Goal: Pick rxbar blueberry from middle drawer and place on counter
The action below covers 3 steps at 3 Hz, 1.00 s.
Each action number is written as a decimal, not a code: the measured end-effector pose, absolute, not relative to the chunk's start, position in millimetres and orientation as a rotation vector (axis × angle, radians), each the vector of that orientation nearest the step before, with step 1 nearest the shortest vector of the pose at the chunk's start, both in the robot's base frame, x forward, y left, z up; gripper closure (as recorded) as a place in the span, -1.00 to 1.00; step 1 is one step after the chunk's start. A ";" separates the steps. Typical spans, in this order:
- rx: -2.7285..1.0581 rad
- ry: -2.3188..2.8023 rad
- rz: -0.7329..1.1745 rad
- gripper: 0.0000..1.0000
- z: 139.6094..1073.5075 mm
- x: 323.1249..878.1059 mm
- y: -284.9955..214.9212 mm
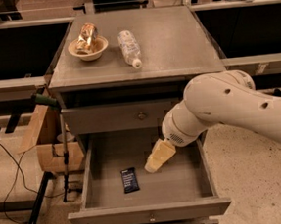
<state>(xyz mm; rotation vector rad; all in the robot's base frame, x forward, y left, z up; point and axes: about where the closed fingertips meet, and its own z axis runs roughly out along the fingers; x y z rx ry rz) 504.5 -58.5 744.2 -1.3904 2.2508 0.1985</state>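
**A:** Two things are sitting on the counter (173,37), toward its back-left corner: a bowl (88,47), then a bottle (129,48) lying just beside it. Neither concerns us?

**B:** Neither. The bar (129,179) is lying flat on the floor of the drawer (178,182), which is standing pulled out beneath the desk's front edge. It's resting left of centre, nearer the drawer's front than its back, apart from every wall.

**A:** And the gripper (151,166)?

**B:** It's hanging inside the drawer, near the bar on its right and slightly behind it, slanting down toward it without touching. Whether it's spread or pressed together, I cannot tell. The arm (228,106) is reaching in from the desk's right edge.

**A:** How is the bar going to handle?

**B:** I'm judging it light, thin, a little bendy, with a slick wrapper. Lying flat, it's offering little height. I'd be pinching across its narrow width near the middle, working close to the drawer floor, since a loose grip is likely to let it slide or tilt.
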 end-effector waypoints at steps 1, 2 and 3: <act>-1.444 2.215 0.170 -1.00 740.8 510.5 -47.3; -1.531 2.138 0.193 -1.00 714.1 528.8 -26.9; -1.634 2.085 0.279 -1.00 658.8 547.2 -6.8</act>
